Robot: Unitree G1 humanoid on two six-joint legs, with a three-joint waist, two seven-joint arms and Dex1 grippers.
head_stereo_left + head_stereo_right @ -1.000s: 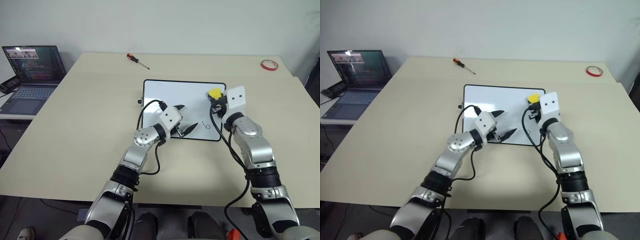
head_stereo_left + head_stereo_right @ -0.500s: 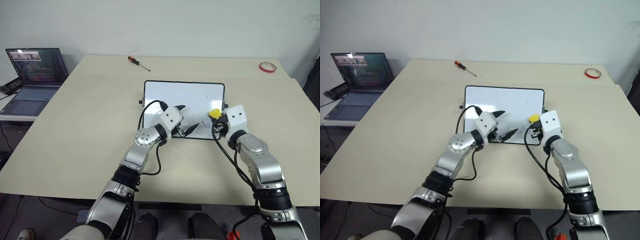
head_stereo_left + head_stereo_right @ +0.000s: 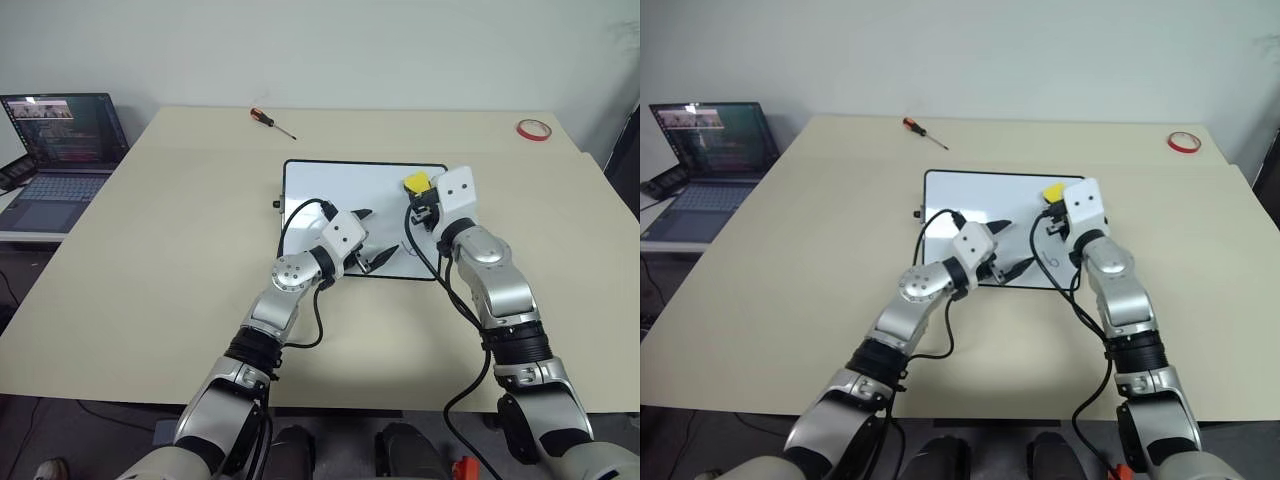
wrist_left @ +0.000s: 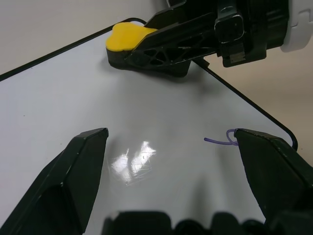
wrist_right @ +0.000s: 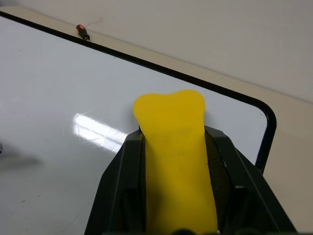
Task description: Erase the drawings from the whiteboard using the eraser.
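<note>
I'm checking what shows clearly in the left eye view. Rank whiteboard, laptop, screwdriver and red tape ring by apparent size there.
1. whiteboard
2. laptop, cut off by the picture's edge
3. screwdriver
4. red tape ring, shorter than the screwdriver; both lie far back, so their order is unsure.

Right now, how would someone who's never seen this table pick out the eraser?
Find the whiteboard in the middle of the table. Near its far right corner, the right claw is shut on the eraser, the one bright yellow block with a black underside.

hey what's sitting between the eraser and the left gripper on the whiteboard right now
Bare glossy board. In the left wrist view, the whiteboard is blank between the eraser and the open left gripper. The one purple mark left lies off to the side, beside one finger.
</note>
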